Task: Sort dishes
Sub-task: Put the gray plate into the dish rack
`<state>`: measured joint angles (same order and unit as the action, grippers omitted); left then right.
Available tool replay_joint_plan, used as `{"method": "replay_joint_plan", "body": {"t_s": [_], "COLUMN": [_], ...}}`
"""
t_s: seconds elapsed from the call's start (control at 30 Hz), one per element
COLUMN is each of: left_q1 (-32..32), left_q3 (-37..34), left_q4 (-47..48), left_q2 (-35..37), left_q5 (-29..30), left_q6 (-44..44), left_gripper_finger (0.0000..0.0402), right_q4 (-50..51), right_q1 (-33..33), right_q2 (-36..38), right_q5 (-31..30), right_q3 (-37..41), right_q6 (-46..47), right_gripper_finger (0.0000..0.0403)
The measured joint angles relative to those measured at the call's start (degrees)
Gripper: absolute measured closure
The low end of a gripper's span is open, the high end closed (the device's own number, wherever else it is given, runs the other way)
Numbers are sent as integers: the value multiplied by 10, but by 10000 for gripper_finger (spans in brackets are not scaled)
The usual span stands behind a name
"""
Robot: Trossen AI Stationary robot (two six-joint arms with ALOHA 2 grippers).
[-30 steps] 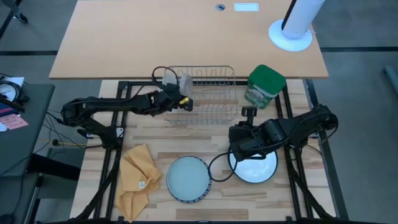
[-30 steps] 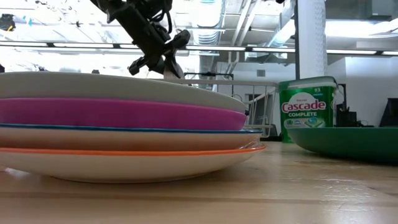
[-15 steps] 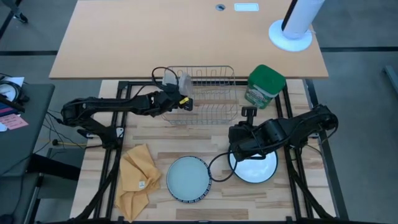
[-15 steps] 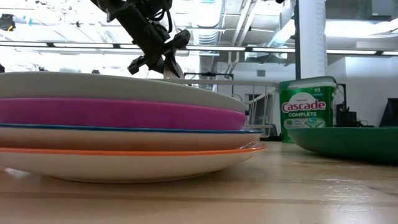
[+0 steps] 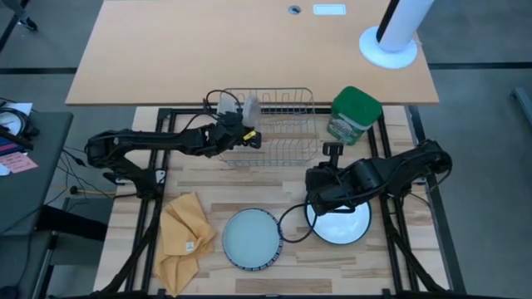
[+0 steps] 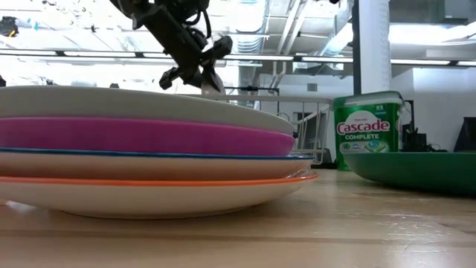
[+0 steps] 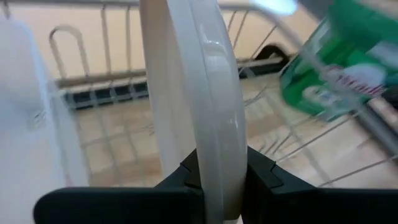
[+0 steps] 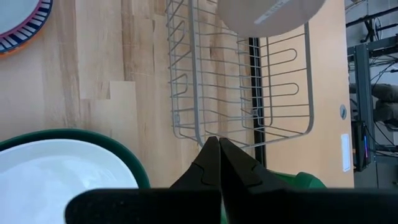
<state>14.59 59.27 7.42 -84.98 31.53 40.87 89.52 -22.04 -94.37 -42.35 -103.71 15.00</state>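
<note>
Moved since earlier frame: left gripper (image 5: 247, 135) with its plate sits slightly farther along over the wire rack (image 5: 278, 124); in the low view the arm has shifted rightward a little.
Unchanged: right arm, plate stack, cloth and canister lie as they did a second ago.
Step in hand: racking one dish. The left fingers (image 7: 261, 177) are closed narrowly on the rim of a pale grey plate (image 7: 205, 93), held on edge above the rack's wires (a frosted translucent container (image 7: 25, 124) already stands just beside it).
Left fingers: clamped on the plate's edge, one pad to each face.
Right gripper (image 8: 219, 149): fingers pressed fully together, holding nothing; it hovers above the large white plate with dark green rim (image 5: 339, 220), which lies flat on the bench (image 5: 274, 183).
Remaining dishes: stack (image 6: 141, 149) near the bench's front edge, grey on top, then magenta, then patterned ones (top face shows pale with a striped rim from above (image 5: 251, 238)).
Other items: green canister (image 5: 353, 115) beside the rack; yellow cloth (image 5: 184, 237) at the left.
Next move calls for: lowering the plate upright into a free slot between wires, clear of the container, before the fingers release (my judgement).
</note>
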Motion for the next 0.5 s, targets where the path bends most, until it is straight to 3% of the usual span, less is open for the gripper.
{"method": "replay_joint_plan", "body": {"t_s": [0.5], "left_q1": [2], "left_q3": [0], "left_q4": [-47], "left_q2": [-81], "left_q5": [-12], "left_q6": [25], "left_gripper_finger": [339], "right_q4": [0], "right_q1": [0], "right_q2": [0], "right_q5": [-1], "right_q3": [0], "right_q6": [0], "right_gripper_finger": [403]}}
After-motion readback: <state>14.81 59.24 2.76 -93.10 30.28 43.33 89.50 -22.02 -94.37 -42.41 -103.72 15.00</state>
